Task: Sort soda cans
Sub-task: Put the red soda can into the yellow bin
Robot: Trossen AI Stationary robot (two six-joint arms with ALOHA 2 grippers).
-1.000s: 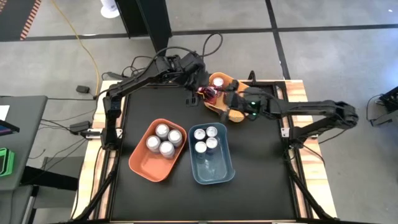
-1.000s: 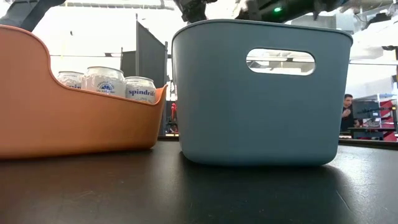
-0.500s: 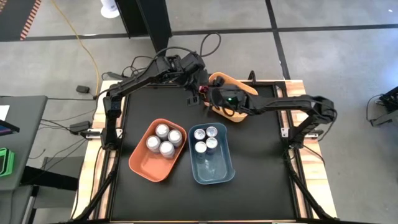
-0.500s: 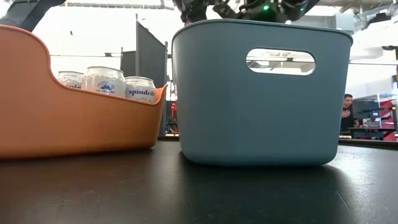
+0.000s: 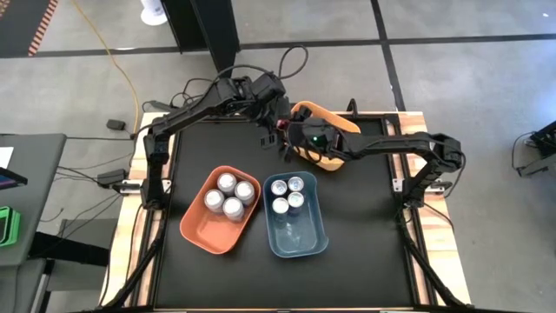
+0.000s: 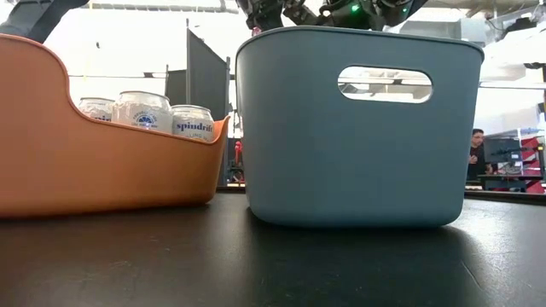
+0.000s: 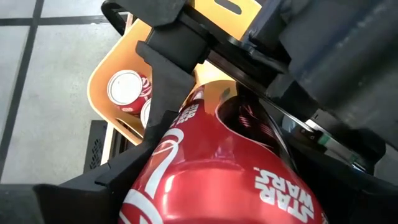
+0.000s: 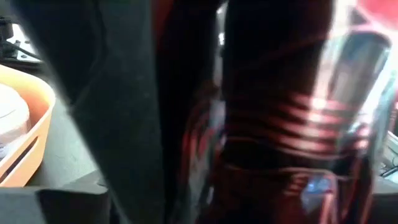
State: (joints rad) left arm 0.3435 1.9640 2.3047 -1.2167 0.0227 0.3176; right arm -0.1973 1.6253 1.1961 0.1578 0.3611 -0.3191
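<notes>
Left arm: reaches from the table's left edge toward the far middle, elbow bent, wrist turned toward the yellow bin (image 5: 334, 122).
Left gripper (image 5: 280, 124): clamped on a red can (image 7: 217, 180); dark fingers (image 7: 165, 109) flank the can's body in the left wrist view.
Red can: held above the table just beside the yellow bin's near-left rim; white lettering on the body.
Right arm: stretches from the right edge across the far side, forearm lying over the yellow bin, wrist meeting the left gripper.
Right gripper (image 5: 291, 137): pressed close against the red can; fingers wide open and closing, contact with the can cannot be told.
Yellow bin: far middle of the table, mostly under the right arm; holds at least one red can with a silver top (image 7: 127, 90).
Orange bin (image 5: 201, 228): near left of centre; holds four silver-white cans (image 5: 226, 196).
Blue bin (image 5: 304, 236): just beside the orange bin, on its right; holds four cans (image 5: 287, 196).
Table (image 5: 365, 217): black top, wooden border.
Background: a person (image 6: 474, 155) far off in the low view.
</notes>
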